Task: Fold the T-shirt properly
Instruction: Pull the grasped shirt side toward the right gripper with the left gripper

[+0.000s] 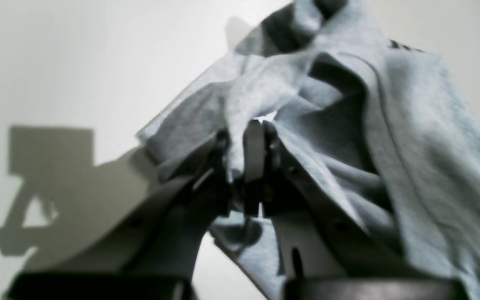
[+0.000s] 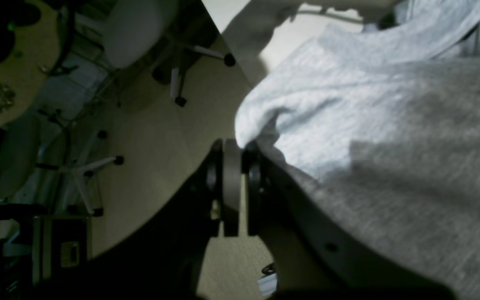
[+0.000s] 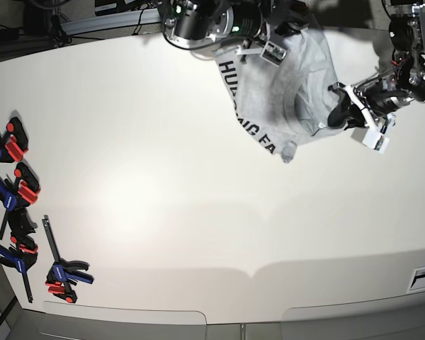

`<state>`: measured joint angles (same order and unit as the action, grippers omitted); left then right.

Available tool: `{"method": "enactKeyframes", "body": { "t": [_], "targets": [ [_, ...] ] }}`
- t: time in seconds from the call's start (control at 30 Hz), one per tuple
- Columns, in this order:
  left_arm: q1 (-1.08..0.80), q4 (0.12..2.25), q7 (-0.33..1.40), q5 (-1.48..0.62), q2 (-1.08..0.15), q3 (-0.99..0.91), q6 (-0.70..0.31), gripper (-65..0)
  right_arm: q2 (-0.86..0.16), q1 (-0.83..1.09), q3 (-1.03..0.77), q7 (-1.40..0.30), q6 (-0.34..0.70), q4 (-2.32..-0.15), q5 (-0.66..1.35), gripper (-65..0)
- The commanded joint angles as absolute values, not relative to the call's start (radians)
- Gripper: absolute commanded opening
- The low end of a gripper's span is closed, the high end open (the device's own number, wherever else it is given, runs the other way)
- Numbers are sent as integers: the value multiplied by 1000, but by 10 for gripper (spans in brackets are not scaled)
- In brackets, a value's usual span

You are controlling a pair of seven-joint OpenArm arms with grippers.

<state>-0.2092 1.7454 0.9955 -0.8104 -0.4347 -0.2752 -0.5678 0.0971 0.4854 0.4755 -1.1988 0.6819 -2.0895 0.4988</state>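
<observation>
Both arms' fingers (image 1: 253,146) clamped together.

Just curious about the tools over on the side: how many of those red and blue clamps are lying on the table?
4, it seems, all along the table edge: one, next, a third, the last. They overlap, so one more may be hidden.
</observation>
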Motion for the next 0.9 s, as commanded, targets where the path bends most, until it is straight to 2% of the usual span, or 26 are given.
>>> {"method": "enactKeyframes", "body": {
  "t": [0.0, 0.33, 0.73, 0.77, 0.83, 0.87],
  "targets": [
    [-186, 1763, 967, -819, -451, -282, -567, -650, 105, 493, 480, -1184, 698, -2107, 527, -650],
    [-164, 1762, 1007, -752, -574, -282, -575, -650, 105, 496, 480, -1186, 698, -2107, 527, -650],
    [-216, 1762, 1023, -752, -580, -282, -575, -650, 105, 495, 478, -1182, 698, -2107, 523, -650],
    [-215, 1762, 1019, -752, -580, -282, -575, -611, 105, 493, 477, -1176, 698, -2107, 522, -650],
    [-213, 1762, 1007, -752, -580, -282, -575, -460, 105, 487, 476, -1153, 698, -2107, 488, -533],
    [-213, 1762, 997, -751, -580, -282, -575, -410, 105, 487, 476, -1139, 698, -2107, 473, -483]
  ]
}}
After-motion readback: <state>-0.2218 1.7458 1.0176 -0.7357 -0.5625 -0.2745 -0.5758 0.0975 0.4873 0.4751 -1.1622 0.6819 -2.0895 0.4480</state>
